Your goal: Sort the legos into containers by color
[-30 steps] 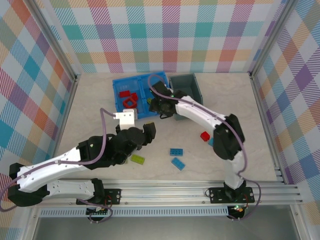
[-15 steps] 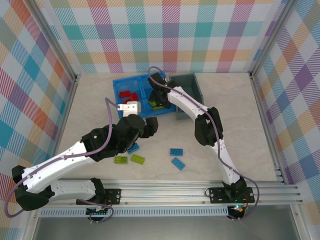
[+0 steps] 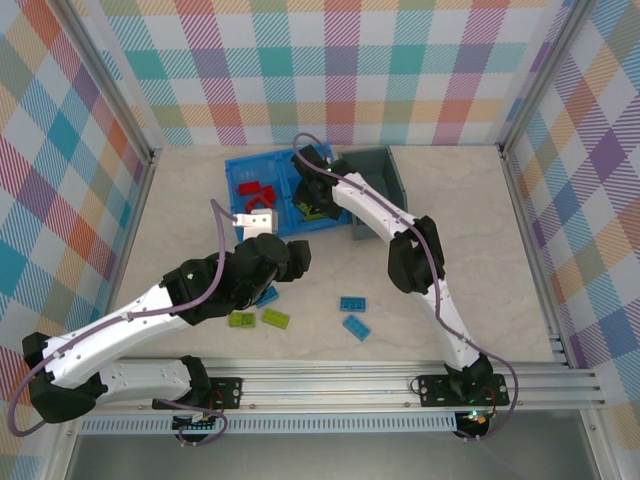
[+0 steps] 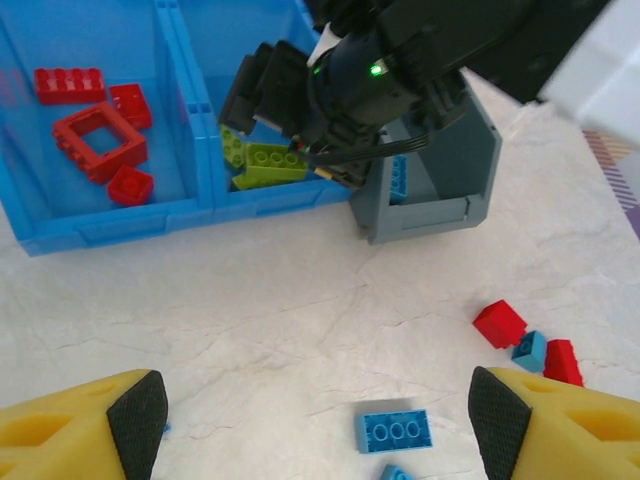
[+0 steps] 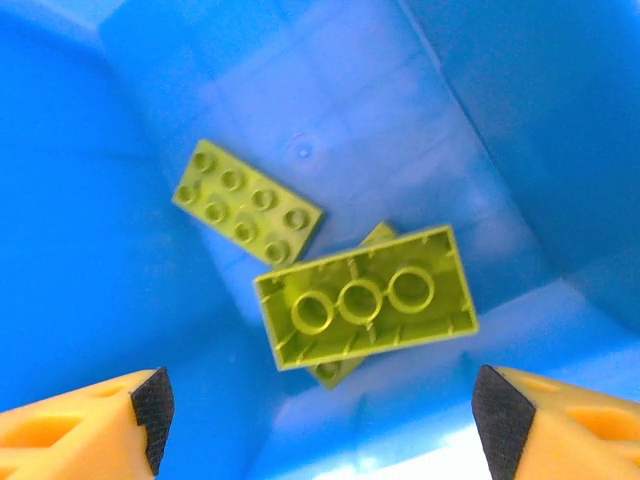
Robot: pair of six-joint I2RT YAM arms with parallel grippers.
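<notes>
Right gripper (image 5: 318,425) sits over the right compartment of the blue bin (image 4: 120,225), jaws spread wide, nothing held. On the compartment floor straight below it:
- A lime brick (image 5: 365,297) lies hollow side up, resting partly on another lime piece that is mostly hidden.
- A lime flat brick (image 5: 247,200) lies studs up just beside it, toward the upper left in the wrist view.

All three lie between the two fingers in that view, and none touches them.

Left gripper (image 4: 318,415) is over the bare table (image 3: 520,300) in front of the bins, jaws also wide apart and empty. A blue brick (image 4: 393,430) shows between its fingertips in the wrist view, nearer the right one. The top view puts that brick off to the gripper's right, apart from it.

The left compartment of the blue bin holds a red frame (image 4: 100,142) and three red bricks (image 4: 68,82) around it. The grey bin (image 4: 430,215) touches the blue bin's right side, with a blue piece (image 4: 398,180) inside.

Loose on the table:
- Two loose lime bricks (image 3: 276,318) lie beside the left arm.
- A second blue brick (image 3: 356,326) lies just below the first.
- A red brick (image 4: 498,323), a small blue one (image 4: 528,350) and another red (image 4: 562,362) are clustered to the right of the left gripper.
</notes>
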